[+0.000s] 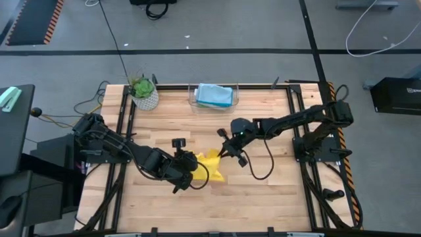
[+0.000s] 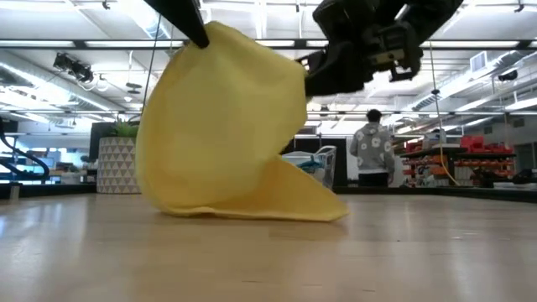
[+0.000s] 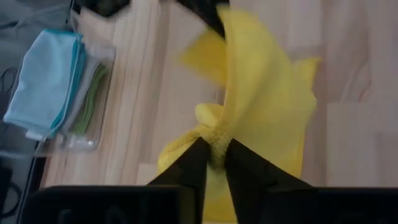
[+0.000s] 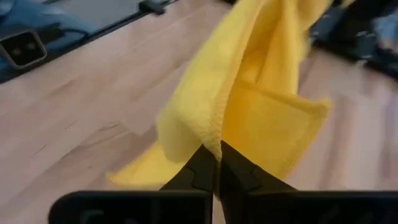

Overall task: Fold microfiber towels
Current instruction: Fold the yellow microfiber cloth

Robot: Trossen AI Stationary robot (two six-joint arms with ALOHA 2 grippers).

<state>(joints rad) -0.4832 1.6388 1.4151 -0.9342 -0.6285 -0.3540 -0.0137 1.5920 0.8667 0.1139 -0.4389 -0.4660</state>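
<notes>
Near the counter's centre, both grippers pinch the yellow towel: left gripper at its 8 o'clock edge, right gripper at 1 o'clock. It hangs bunched, unfolded; the blue towel sits in the bin at 12 o'clock.

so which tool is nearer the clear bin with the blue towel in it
Right. The right tool sits mid-table, pinching the yellow towel below the clear bin. The left tool grips the same towel farther toward the front edge and more to the left.
</notes>
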